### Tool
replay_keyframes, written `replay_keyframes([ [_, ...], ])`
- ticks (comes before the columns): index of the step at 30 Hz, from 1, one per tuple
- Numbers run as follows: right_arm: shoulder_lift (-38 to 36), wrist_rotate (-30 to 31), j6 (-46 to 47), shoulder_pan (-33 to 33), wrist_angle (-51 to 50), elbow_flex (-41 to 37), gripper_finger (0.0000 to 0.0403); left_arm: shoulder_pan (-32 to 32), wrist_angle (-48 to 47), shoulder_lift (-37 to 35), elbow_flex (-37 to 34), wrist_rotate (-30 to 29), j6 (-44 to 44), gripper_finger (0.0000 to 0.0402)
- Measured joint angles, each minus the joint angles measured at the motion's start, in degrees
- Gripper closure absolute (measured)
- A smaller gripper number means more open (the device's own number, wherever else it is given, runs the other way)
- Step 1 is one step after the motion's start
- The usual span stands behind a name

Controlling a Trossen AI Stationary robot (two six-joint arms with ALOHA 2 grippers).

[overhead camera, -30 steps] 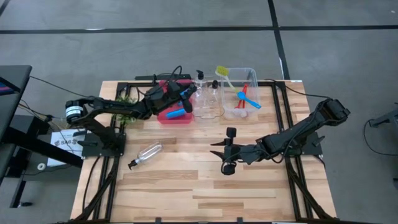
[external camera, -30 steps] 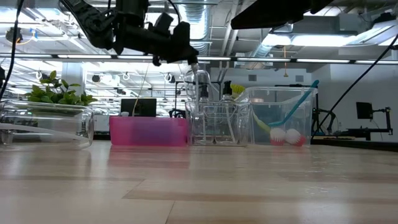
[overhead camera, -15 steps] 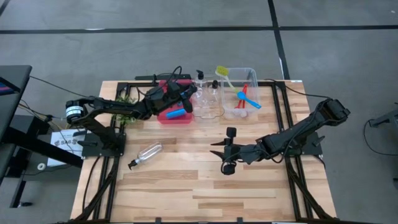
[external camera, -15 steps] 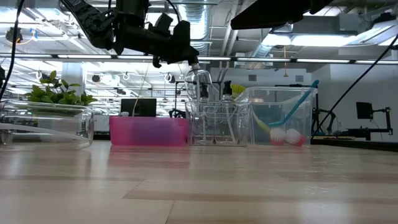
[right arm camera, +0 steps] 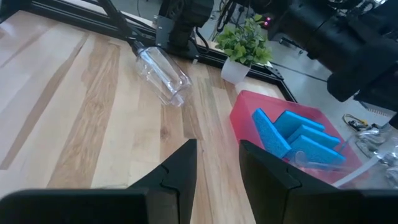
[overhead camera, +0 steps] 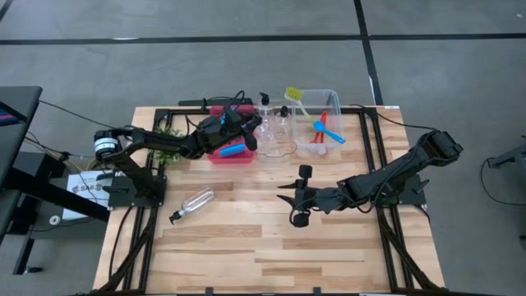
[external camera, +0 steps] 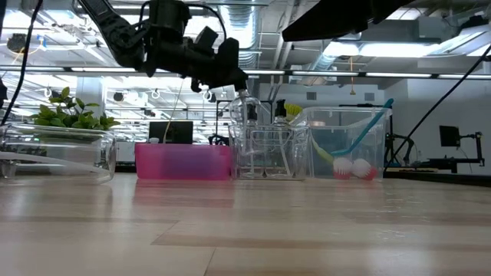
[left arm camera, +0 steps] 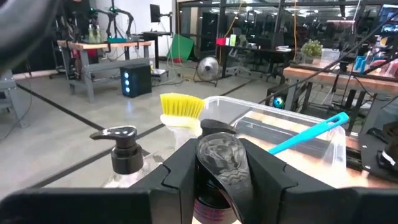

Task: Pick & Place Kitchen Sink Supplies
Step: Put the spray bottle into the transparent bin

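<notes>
A light wooden plank table (overhead camera: 246, 247) fills the frame's lower centre. Along its upper edge sit a red plastic tray (overhead camera: 215, 154), a clear plastic bin (overhead camera: 278, 150) and a larger clear bin (overhead camera: 333, 100). A small green leafy plant (overhead camera: 164, 131) stands left of them.

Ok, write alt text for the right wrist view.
The right pincer, open and empty, hovers over a wooden table. Ahead, a clear pump bottle lies on its side, blue sponges sit in a red tray, and a small green plant stands beyond.
</notes>
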Motion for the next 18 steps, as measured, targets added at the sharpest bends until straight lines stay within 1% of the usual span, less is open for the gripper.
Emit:
replay_keyframes([
  [7, 0.0, -0.02, 0.1, 0.04, -0.28, 0.0, 0.029, 1.05, 0.52, 0.36, 0.0, -0.04, 1.29, 0.0294],
  [14, 0.0, -0.02, 0.09, 0.04, -0.28, 0.0, 0.029, 0.85, 0.38, 0.36, 0.0, -0.01, 0.59, 0.0275],
  [18, 0.0, -0.02, 0.09, 0.04, -0.28, 0.0, 0.029, 0.76, 0.38, 0.36, 0.0, 0.06, -0.02, 0.0272],
])
